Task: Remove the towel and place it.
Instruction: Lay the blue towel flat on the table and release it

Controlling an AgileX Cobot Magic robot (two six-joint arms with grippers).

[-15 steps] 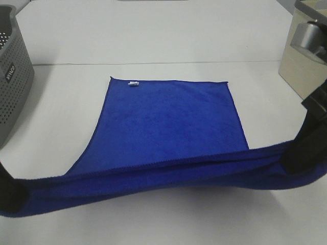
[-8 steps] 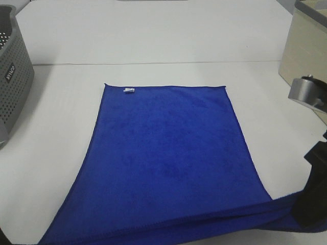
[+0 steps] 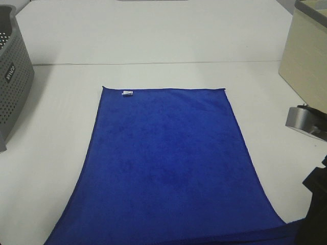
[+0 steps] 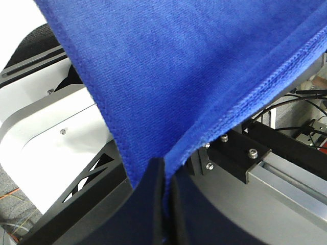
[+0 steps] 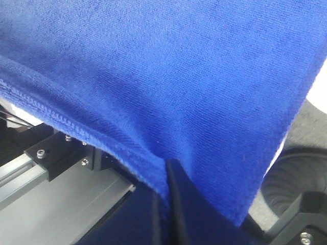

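Blue plush fills a good part of what I get from the high camera: the large rectangular deep-blue microfibre towel (image 3: 168, 163) lies with its far part flat on the white table (image 3: 46, 153) and its near end still held up. A small white tag (image 3: 127, 93) sits on its far short edge, and its near end runs off the bottom of the picture. A grey perforated plastic basket (image 3: 11, 87) stands well apart from it at the table's left edge, and a tall beige box (image 3: 306, 56) stands at the right. From up there I cannot see the left fingers; the right gripper's dark fingers show in the lower right corner. The left wrist camera gives me what the high one hides: the left gripper (image 4: 164, 171) has its black jaws pressed together on the towel's hemmed edge. The cloth fans away from the pinch, with an aluminium rail (image 4: 291, 173) of the rig beneath. The right wrist camera shows the same on its side: the right gripper (image 5: 166, 171) is pinching the stitched hem, and blue cloth covers more than half the view.
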